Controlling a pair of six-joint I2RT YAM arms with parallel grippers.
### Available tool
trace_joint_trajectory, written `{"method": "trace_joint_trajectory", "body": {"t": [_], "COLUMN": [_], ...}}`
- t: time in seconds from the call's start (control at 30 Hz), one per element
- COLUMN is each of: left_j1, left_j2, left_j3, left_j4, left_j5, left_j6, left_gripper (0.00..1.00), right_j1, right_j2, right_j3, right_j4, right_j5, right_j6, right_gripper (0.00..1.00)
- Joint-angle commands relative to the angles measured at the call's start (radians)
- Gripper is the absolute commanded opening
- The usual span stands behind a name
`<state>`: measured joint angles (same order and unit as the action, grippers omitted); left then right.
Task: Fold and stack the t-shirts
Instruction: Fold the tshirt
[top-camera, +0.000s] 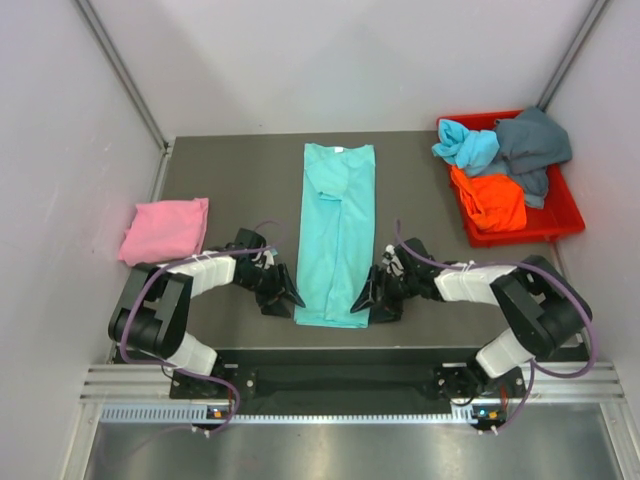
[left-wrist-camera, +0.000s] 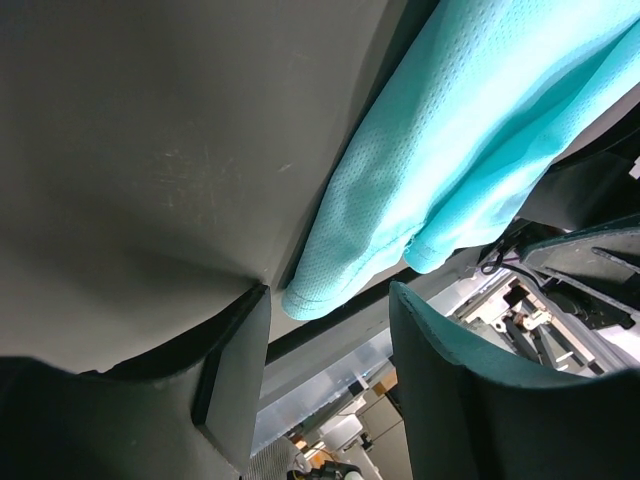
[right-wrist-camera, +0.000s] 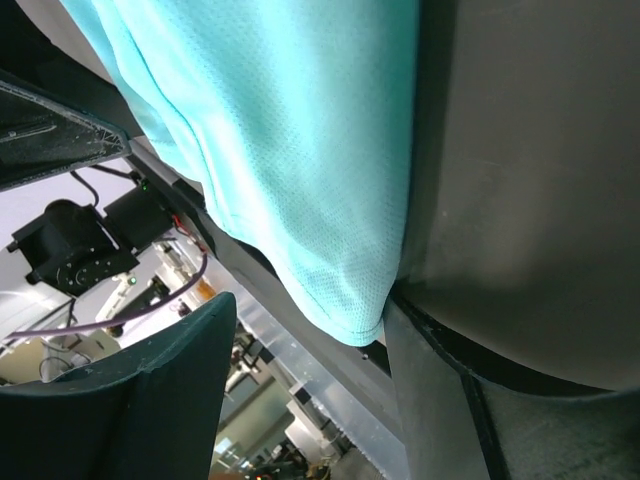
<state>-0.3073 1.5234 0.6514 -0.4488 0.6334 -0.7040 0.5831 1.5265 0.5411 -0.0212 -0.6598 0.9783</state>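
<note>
Both pincers stand open: left gripper (top-camera: 284, 300) and right gripper (top-camera: 368, 300) flank the bottom hem corners of the teal shirt (top-camera: 338, 230), a long strip at mid-frame, with nothing pinched yet. I'd slide one finger under each corner, close on all layers together, then lift evenly. I see no readable writing or brand anywhere.

Bare bench (top-camera: 240, 180) lies open between the folded pink shirt (top-camera: 165, 230) at the left edge and the long teal shirt (top-camera: 338, 235) in the middle. Right of it, open bench runs to the red bin (top-camera: 545, 230), heaped with shirts (top-camera: 490, 195).
</note>
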Motion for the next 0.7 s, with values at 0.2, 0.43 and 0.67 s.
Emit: {"method": "trace_joint_trajectory", "body": {"t": [0.2, 0.43, 0.67], "left_j1": [0.002, -0.007, -0.009], "left_j2": [0.024, 0.049, 0.076], "left_j3": [-0.010, 0.001, 0.008], "left_j4": [0.036, 0.036, 0.044], "left_j5": [-0.029, -0.017, -0.001], "left_j6": [0.023, 0.043, 0.051], "left_gripper": [0.55, 0.47, 0.40], "right_j1": [0.063, 0.070, 0.073], "right_j2": [0.037, 0.041, 0.046], "right_j3": [0.019, 0.017, 0.022], "right_j4": [0.013, 0.006, 0.014], "right_j5": [0.086, 0.104, 0.103], "right_j6": [0.007, -0.006, -0.013], "right_gripper": [0.62, 0.55, 0.44]}}
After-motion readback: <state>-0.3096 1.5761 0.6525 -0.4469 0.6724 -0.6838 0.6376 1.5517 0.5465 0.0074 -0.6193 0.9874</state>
